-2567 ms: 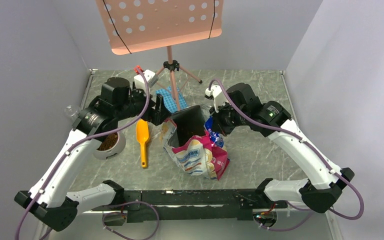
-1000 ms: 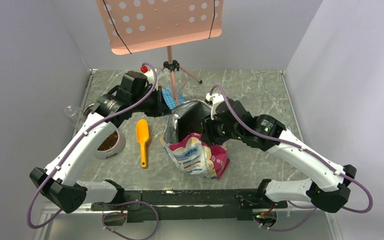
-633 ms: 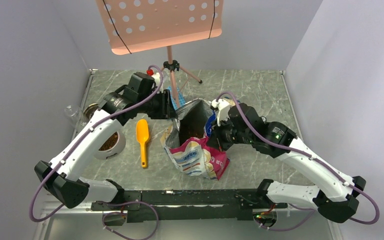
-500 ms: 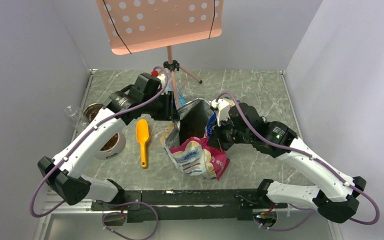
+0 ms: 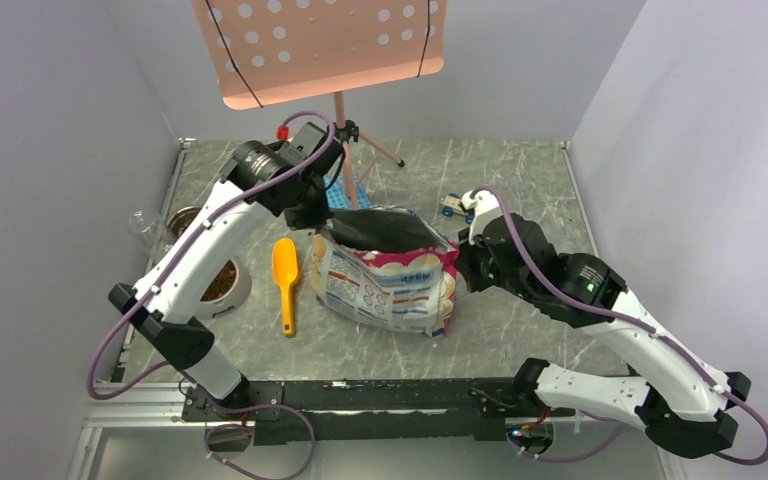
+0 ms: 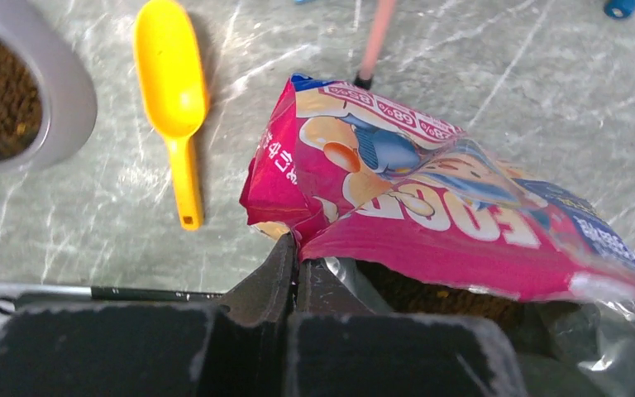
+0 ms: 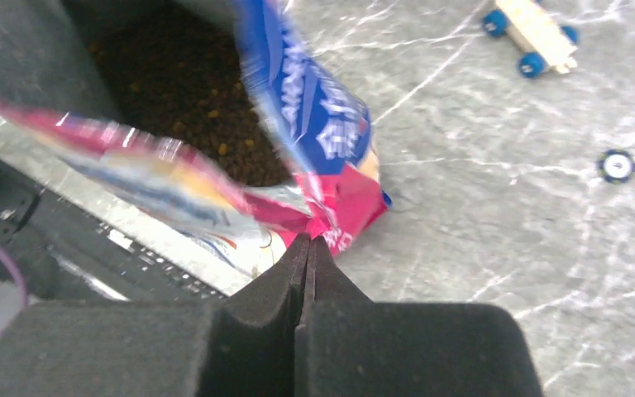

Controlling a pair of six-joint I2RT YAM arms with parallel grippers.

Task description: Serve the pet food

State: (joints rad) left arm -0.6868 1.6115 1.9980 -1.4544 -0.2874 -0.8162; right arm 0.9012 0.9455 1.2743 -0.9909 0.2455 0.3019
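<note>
**Both pairs of fingers pinched shut on the open bag**

On the marbled bench (image 5: 520, 190), the pink-and-blue foil bag (image 5: 385, 285) is stretched between the two arms. The left fingers (image 6: 285, 258) are closed tight on its pink rim. The right fingers (image 7: 299, 256) are closed tight on the opposite pink corner. Dark brown pet food (image 7: 190, 91) lies inside the bag just beyond both, and more fills the grey bowl (image 6: 70, 91) well off from the left fingers. The yellow scoop (image 6: 169, 78) lies between bowl and bag. A small wooden toy cart (image 7: 533, 37) sits well beyond the right fingers.
</note>
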